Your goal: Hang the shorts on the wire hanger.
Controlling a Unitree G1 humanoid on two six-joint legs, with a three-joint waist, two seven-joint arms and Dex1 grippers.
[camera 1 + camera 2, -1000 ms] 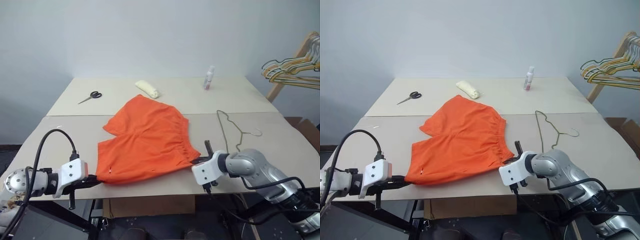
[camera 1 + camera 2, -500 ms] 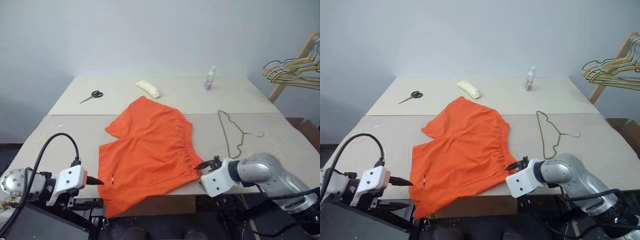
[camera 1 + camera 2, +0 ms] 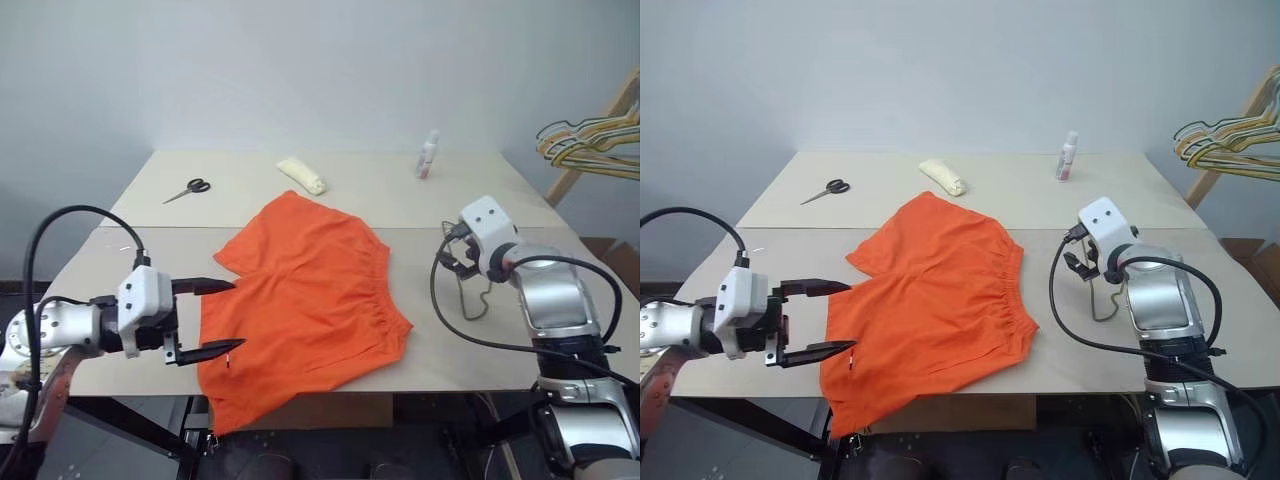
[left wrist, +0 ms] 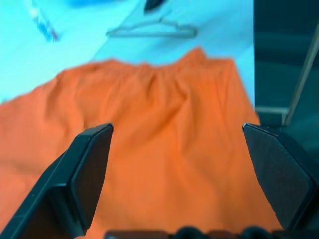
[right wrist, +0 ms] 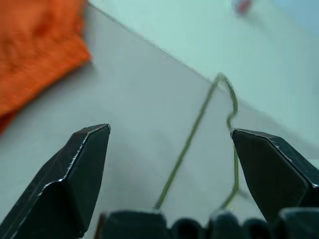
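Bright orange thin-fabric shorts point(image 3: 305, 305) lie flat at the centre of the pale worktop point(image 3: 130, 265), one leg draping over the six o'clock edge. The bare grey wire hanger point(image 3: 470, 285) lies at their three o'clock. Left pincer point(image 3: 208, 318) spread wide at the nine o'clock hem, empty. Right pincer point(image 3: 456, 258) spread wide above the hanger, empty.

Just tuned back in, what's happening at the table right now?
Nothing is held right now. The shorts lie spread on the table, one corner drooping over the near edge. The left tool is open at their left side, empty. The right tool is open above the wire hanger, which lies flat beside the shorts, apart from them. Hanging hasn't begun.
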